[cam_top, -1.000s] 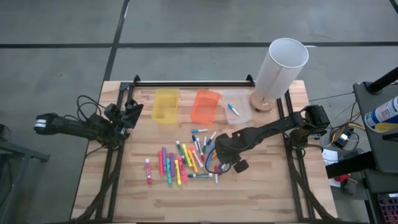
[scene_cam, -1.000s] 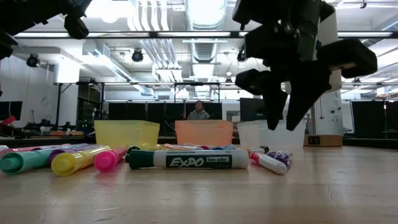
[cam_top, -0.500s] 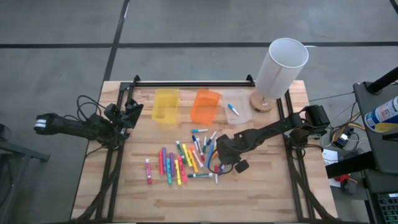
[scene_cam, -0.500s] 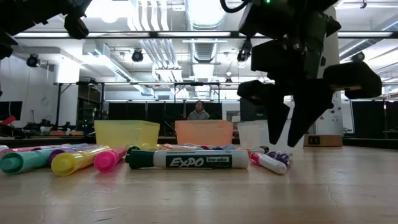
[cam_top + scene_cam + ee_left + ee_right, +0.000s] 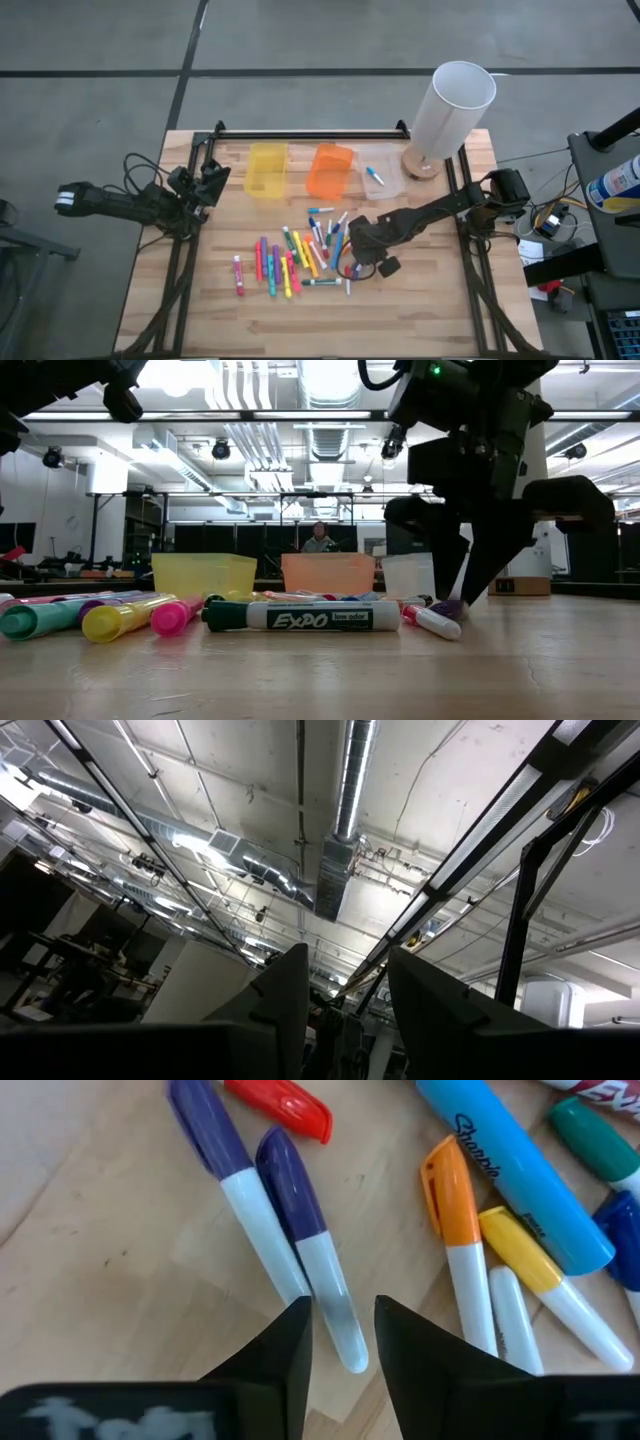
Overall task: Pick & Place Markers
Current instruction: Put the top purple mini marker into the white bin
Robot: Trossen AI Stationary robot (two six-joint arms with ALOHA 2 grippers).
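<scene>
Here we are looking down on a pale wooden bench (image 5: 420,300) where a scatter of short capped markers (image 5: 295,258) in pink, red, yellow, orange, green, blue and purple is lying around its middle, spreading from the pink ones nearest the left edge to a tighter cluster under the right arm. The right claw (image 5: 352,268) is reaching down into the right end of that scatter. In the right wrist view its two dark fingers (image 5: 283,1348) are standing a little apart, straddling the white barrel of a purple-capped white marker (image 5: 308,1245); the fingers are lying on either side of the barrel, and we cannot tell whether they are gripping it yet. A second purple-capped white marker (image 5: 235,1187) is lying just beside it, with a red-capped marker near its purple end, and an orange-capped white marker (image 5: 458,1238), a yellow-capped one (image 5: 548,1280) and a fat light-blue marker (image 5: 515,1178) are lying to the other side.

The left claw (image 5: 214,178) is waiting at the bench's left edge, its fingers (image 5: 283,998) standing apart with nothing between them.

Along the far edge a translucent yellow plastic bin (image 5: 266,169), an orange plastic bin (image 5: 330,171) and a clear plastic bin (image 5: 385,186) are sitting in a row, the clear one holding a blue-capped marker (image 5: 375,176). A tall white cylinder (image 5: 448,110) is standing at the far right corner.
</scene>
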